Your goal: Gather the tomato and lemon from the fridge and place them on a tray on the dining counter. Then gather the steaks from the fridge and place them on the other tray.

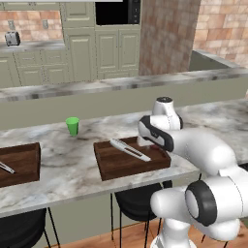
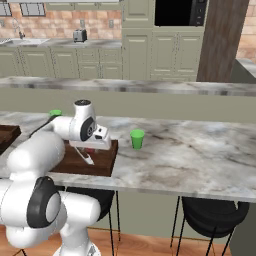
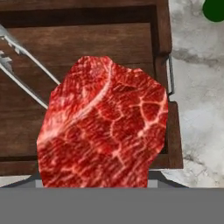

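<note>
A wooden tray [image 1: 127, 164] on the marbled dining counter [image 1: 72, 164] has bare floor toward its near side, metal tongs [image 1: 130, 149] lying across its far part, a raised rim all around, and a green cup [image 1: 72, 126] standing well apart.

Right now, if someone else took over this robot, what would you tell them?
Jaws: apparently shut on a flat red marbled raw steak, hanging above the brown wooden tray with metal tongs on the grey-white marbled dining counter.
Done: steak brought to the tray.
Left: release it there, fetch any other steaks.
The second wooden tray is partly cut off; tomato and lemon unconfirmed.
</note>
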